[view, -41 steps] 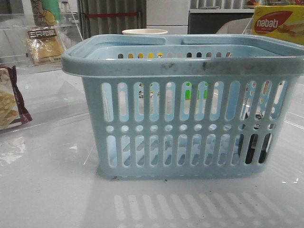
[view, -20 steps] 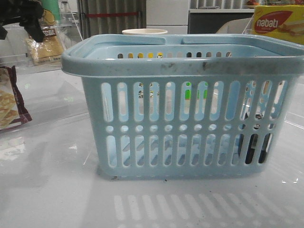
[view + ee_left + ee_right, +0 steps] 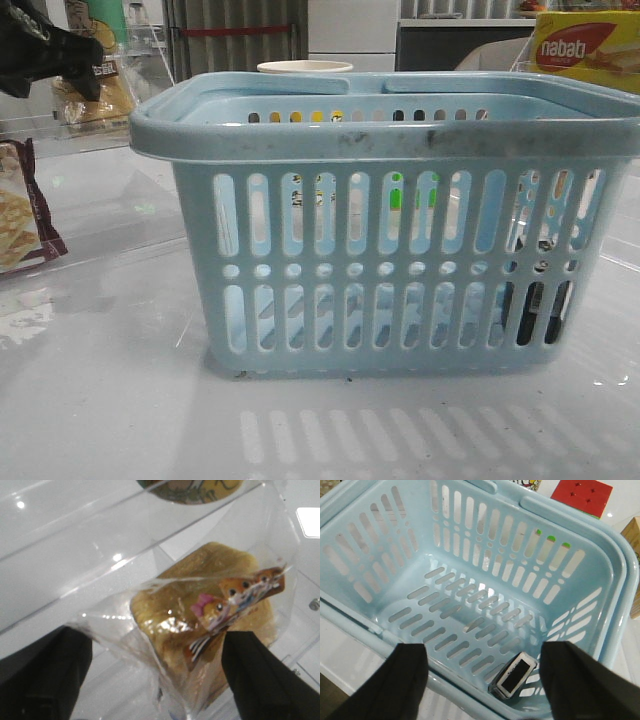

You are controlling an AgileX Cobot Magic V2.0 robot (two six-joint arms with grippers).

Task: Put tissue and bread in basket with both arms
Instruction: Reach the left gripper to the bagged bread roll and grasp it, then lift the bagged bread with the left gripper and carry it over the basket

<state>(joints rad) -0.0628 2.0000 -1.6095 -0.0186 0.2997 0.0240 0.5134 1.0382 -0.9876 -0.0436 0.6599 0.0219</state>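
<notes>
Golden-yellow bread in its clear plastic packet lies directly ahead of the left fingers, between the 2 dark pads in the left wrist view. The packet's long axis cannot be fixed with confidence; it appears to run away from the wrist camera, with the printed label on the side nearer one pad. The left fingers stand wide apart, one on each flank of the packet; whether either pad touches the plastic cannot be told, and nothing is gripped. In the front view the left gripper sits at the far left, covering the upper left part of the bread on a clear shelf, well apart from the light-blue basket. The left arm is plainly the nearer one for this item.

Tissue status: the small dark pack lies inside the basket, on its slotted floor near a corner. It shows in the front view as a dark shape behind the lower right slots.

The right fingers hang spread wide above the basket interior, holding nothing.

Judgement: the bread transfer is the remaining step, and it turns on the left fingers closing squarely across the packet before lifting toward the basket.
</notes>
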